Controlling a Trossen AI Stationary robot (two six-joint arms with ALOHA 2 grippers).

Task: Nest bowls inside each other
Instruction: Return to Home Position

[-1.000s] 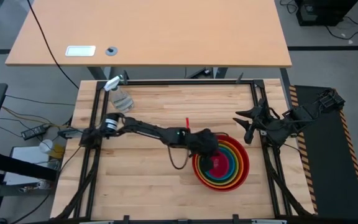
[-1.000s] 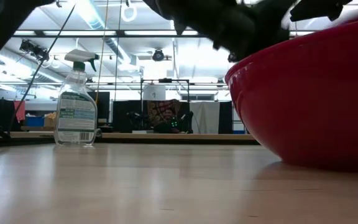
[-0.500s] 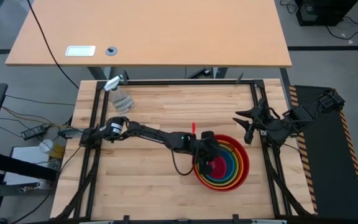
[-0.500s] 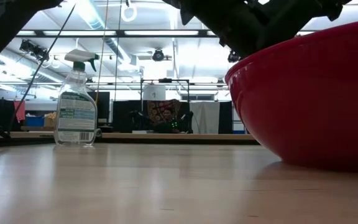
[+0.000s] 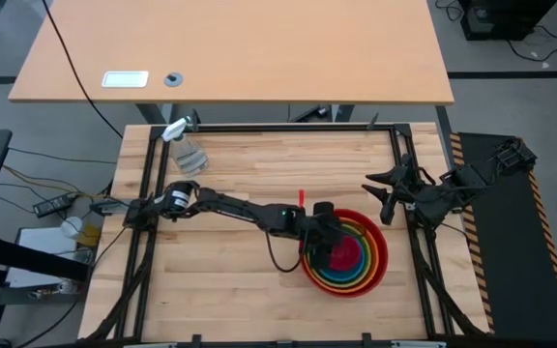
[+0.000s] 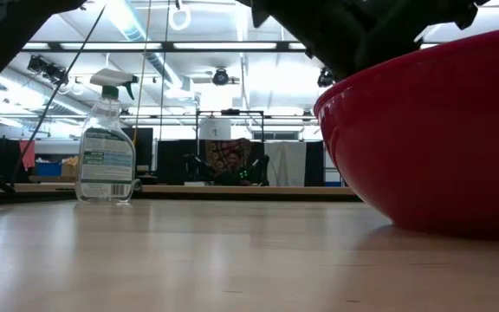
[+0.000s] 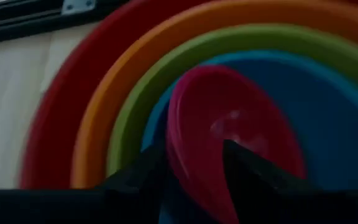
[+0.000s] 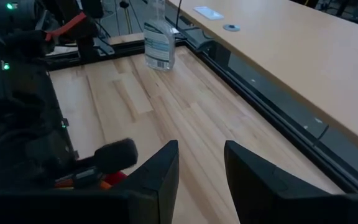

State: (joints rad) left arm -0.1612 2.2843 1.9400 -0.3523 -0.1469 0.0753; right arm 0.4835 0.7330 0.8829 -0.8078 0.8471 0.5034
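Note:
Five bowls sit nested near the table's right. The red bowl is outermost, then orange, green and blue. The pink bowl lies tilted in the middle. My left gripper is open over the stack's left side, slanting down. One finger stands inside the pink bowl's near rim and one outside it. My right gripper waits open above the table's right edge. In the low view the red bowl rests on the tabletop. My left gripper's fingers stand on either side of the pink bowl's near rim, coming from the table's left and slanting down. Whether either finger touches the rim I cannot tell. The bowl rests tilted inside the blue bowl.
A clear spray bottle stands at the table's far left corner. A black frame runs around the table's edges. Bare wood lies on the near side and to the left of the bowls.
My left arm's forearm has swung a little toward the table's near edge and its wrist has rolled above the bowls. More of the pink bowl now shows in the stack's middle.

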